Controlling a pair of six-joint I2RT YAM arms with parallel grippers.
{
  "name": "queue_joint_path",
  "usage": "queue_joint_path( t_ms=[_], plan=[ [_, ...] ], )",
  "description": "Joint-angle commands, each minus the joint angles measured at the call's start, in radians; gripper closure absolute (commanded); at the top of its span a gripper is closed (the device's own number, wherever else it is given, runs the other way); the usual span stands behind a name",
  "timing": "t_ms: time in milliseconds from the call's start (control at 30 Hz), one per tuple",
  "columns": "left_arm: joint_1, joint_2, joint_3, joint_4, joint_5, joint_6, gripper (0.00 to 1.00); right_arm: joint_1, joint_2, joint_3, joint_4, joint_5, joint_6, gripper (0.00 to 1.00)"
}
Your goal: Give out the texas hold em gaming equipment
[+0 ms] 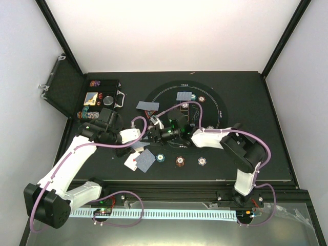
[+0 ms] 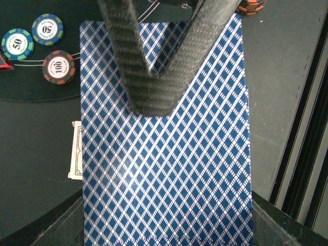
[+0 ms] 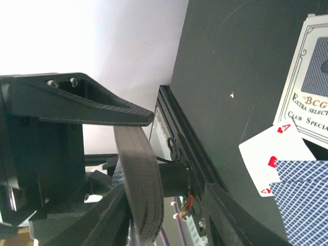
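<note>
Nearest the arm bases, a face-down card (image 1: pixel 146 160) w/ a blue diamond-check back lies partly over a white face-up card (image 1: pixel 131 163) on the matte black table (image 1: pixel 256 154). Just beside them sits a row of three round striped chips: teal chip (image 1: pixel 161 157), red-brown chip (image 1: pixel 180 162), pale chip (image 1: pixel 203 161).

A bit farther in, the L gripper (image 2: pixel 151 102) has its woven carbon-fibre fingers wide apart at the side edges of a held card (image 2: pixel 169 179). The card is flat & glossy, w/ the same blue lattice back, and fills the wrist view. The R gripper (image 3: pixel 139 159) meets it tip to tip. Its fingers stand apart either side of a dark woven band; whether they clamp anything can't be told.

Beyond, the round mat (image 1: pixel 218 110) w/ white printed rings carries two more face-down cards (image 1: pixel 147 106) (image 1: pixel 184 96) & several small chips (image 1: pixel 202 99).

Far L corner: the black hinged case (image 1: pixel 64 89) is open, its textured lid tilted toward the wall. Its tray (image 1: pixel 102 95) holds chip stacks & coloured round pieces. A metal handle (image 1: pixel 122 98) is on the mat side.
</note>
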Motion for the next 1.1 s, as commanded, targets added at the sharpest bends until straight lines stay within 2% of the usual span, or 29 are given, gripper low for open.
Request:
queue_joint_path(
  t_ms=[0,233,533,767,933,1067],
  plan=[
    [0.004,-0.008,0.033,0.006,0.029,0.009,0.99,-0.012,-0.037,-0.041,-0.054,0.048,-0.011,0.63],
    [0.004,-0.008,0.026,0.007,0.016,0.011,0.98,-0.016,-0.096,-0.039,-0.077,0.059,-0.015,0.85],
    [0.004,-0.005,0.019,0.012,0.018,0.009,0.98,-0.046,-0.15,-0.036,-0.201,0.077,-0.096,0.99],
    [0.004,-0.001,0.013,0.017,0.013,0.011,0.98,-0.127,-0.177,-0.017,-0.233,0.047,-0.116,0.99],
    [0.004,0.003,0.012,0.017,0.01,0.012,0.98,-0.281,-0.159,0.07,-0.34,0.037,-0.208,0.99],
    [0.004,0.007,0.013,0.015,0.01,0.012,0.98,-0.425,-0.041,0.237,-0.473,0.073,-0.313,0.99]
  ],
)
